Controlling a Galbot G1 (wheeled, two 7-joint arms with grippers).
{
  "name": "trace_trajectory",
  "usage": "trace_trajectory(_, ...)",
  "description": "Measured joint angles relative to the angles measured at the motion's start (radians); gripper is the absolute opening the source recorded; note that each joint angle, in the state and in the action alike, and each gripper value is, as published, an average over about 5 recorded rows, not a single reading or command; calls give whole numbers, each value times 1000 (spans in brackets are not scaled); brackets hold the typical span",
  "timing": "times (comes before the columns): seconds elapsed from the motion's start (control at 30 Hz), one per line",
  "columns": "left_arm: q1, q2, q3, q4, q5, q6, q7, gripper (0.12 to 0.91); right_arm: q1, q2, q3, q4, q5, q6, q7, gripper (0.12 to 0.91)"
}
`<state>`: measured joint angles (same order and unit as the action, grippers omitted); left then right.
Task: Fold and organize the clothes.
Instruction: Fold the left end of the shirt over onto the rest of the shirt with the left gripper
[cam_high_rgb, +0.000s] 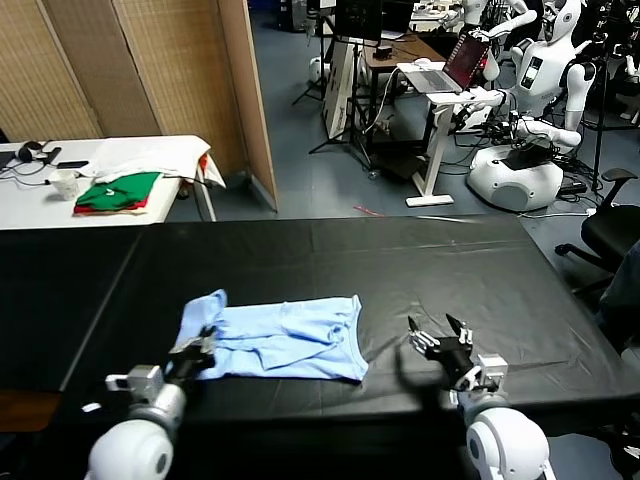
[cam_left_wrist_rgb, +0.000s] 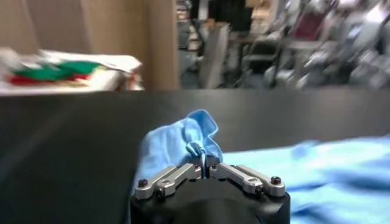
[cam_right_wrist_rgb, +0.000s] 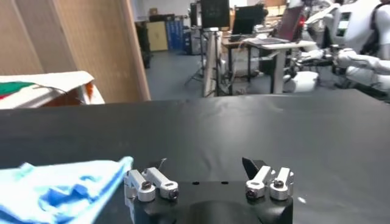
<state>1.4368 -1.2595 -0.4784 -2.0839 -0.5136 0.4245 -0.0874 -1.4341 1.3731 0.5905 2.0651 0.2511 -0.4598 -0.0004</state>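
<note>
T-shirt (cam_high_rgb: 285, 340) pale sky-blue, plain on visible side; table (cam_high_rgb: 480, 270) matte black; folded garments (cam_high_rgb: 118, 192) green over red; cloth (cam_high_rgb: 160, 160) white; side table (cam_high_rgb: 30, 200) white; screen (cam_high_rgb: 150, 70) tan woven; floor (cam_high_rgb: 330, 180) grey-blue.

Both arms: white rounded shells, silver wrist blocks. Left gripper (cam_high_rgb: 203, 343), right gripper (cam_high_rgb: 440, 337): black bodies, silver screwed finger links.
</note>
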Motion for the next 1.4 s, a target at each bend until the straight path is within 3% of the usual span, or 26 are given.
trace_trajectory(0.5,-135,-70,256,47,-116,-18,-18,171,-24,20,22,4,-29,-1,0,907)
trace_trajectory(0.8,-165,-108,307,79,-175,-34,-18,171,-24,22,22,-3,-35,-3,-2,907)
trace_trajectory(1.2,-162,-155,327,127,-104,-57,-14,176,-29,24,10,7,-44,-4,-7,907)
trace_trajectory(1.3,-155,-168,331,137,-94,-68,-12,270,-32,18,-2,16,-44,-8,-11,907)
trace_trajectory(1.4,-148,-182,338,141,-105,-77,-10,454,-37,7,-16,25,-35,-11,-14,907)
